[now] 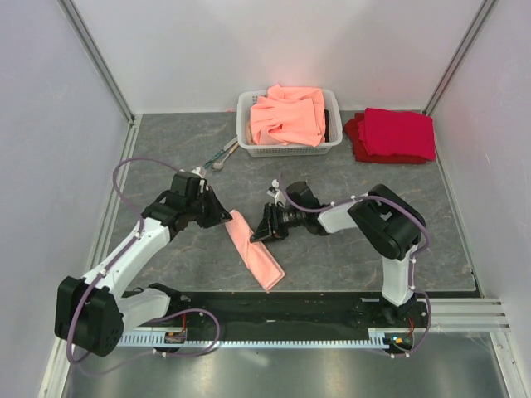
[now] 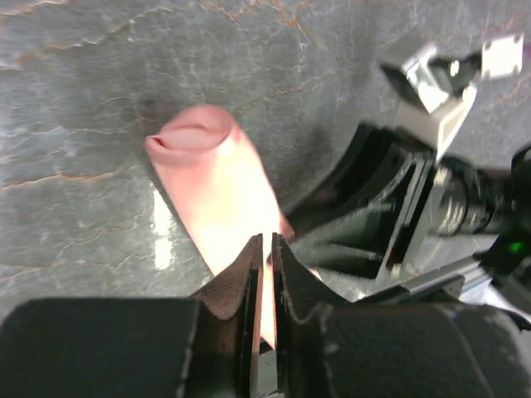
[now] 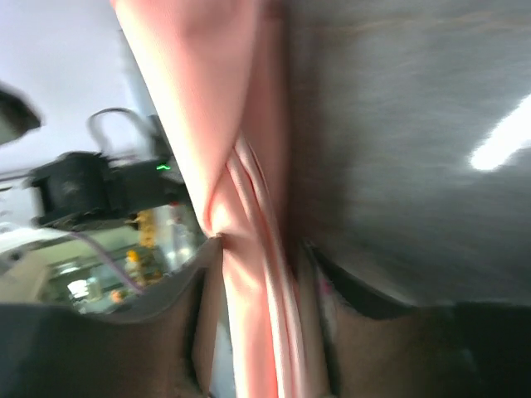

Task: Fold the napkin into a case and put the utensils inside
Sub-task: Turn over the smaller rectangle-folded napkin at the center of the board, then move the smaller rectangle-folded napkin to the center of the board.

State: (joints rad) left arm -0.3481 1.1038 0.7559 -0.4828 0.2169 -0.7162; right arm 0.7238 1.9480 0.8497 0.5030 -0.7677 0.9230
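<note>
We see the pale-pink cloth napkin (image 1: 255, 253) folded into a long, narrow strip on the grey stone-patterned tabletop (image 1: 348, 249), well to the arms' side of the white plastic basket (image 1: 286, 150). Its long axis runs diagonally. One end points up toward the basket's front-left corner, and the other points away from the basket, toward the arm bases.

The left gripper (image 1: 226, 217) hovers by the end nearer the basket, its jaws shut on nothing. The right gripper (image 1: 259, 232) sits at the strip's basket-side half. Its jaws stand parted astride the cloth, with a dark gap on one side.

The utensils (image 1: 222, 156), a silvery spoon and teal-handled pieces, lie just beside the basket's front-left corner, apart from the napkin. The left gripper's black body stands between them and the napkin.

Heaped orange-salmon cloths (image 1: 286, 116) fill the basket, and deep red folded cloths (image 1: 394, 134) lie just right of it.
</note>
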